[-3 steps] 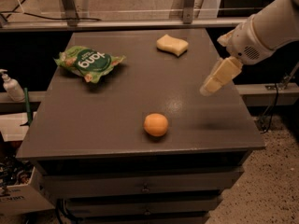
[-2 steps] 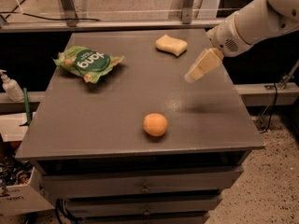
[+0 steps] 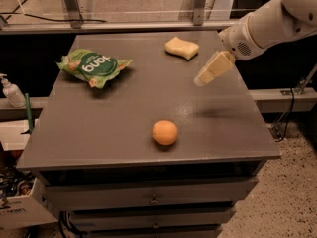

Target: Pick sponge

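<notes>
The sponge (image 3: 182,47), a small pale yellow foam block with wavy sides, lies on the dark table (image 3: 124,113) near its back edge, right of centre. My gripper (image 3: 213,68), with pale yellow pads, hangs above the table's right side. It is to the right of the sponge and a little nearer the front, apart from it and holding nothing. The white arm (image 3: 267,24) reaches in from the upper right.
An orange fruit (image 3: 164,132) sits near the table's front middle. A green snack bag (image 3: 93,66) lies at the back left. A soap bottle (image 3: 11,90) stands on a shelf left of the table. Drawers (image 3: 153,197) are below the tabletop.
My gripper has moved left and slightly toward the back, closer to the sponge. The sponge, fruit and bag have not moved.
</notes>
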`<state>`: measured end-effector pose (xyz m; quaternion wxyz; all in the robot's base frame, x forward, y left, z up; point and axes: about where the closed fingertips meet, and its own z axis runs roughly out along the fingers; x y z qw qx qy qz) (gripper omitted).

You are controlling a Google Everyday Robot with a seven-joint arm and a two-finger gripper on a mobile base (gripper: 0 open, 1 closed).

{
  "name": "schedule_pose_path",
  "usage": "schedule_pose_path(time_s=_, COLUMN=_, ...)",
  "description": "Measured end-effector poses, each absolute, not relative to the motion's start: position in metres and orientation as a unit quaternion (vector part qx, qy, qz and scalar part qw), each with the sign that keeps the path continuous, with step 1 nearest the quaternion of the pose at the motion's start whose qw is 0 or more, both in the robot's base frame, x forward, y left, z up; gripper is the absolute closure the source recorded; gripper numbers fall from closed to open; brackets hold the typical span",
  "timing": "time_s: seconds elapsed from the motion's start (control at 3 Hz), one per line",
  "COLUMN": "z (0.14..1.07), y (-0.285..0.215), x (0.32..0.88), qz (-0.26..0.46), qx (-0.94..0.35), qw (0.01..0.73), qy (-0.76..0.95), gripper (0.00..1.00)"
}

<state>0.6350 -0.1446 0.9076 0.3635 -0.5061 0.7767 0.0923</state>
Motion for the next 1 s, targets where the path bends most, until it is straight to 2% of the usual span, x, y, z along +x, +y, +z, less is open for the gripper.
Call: schedule_pose_path(time_s=1.0, z=0.882, y=-0.134, x=0.734, qz=0.1, qx=-0.423, qw=0.412, qy=0.801, gripper=0.0)
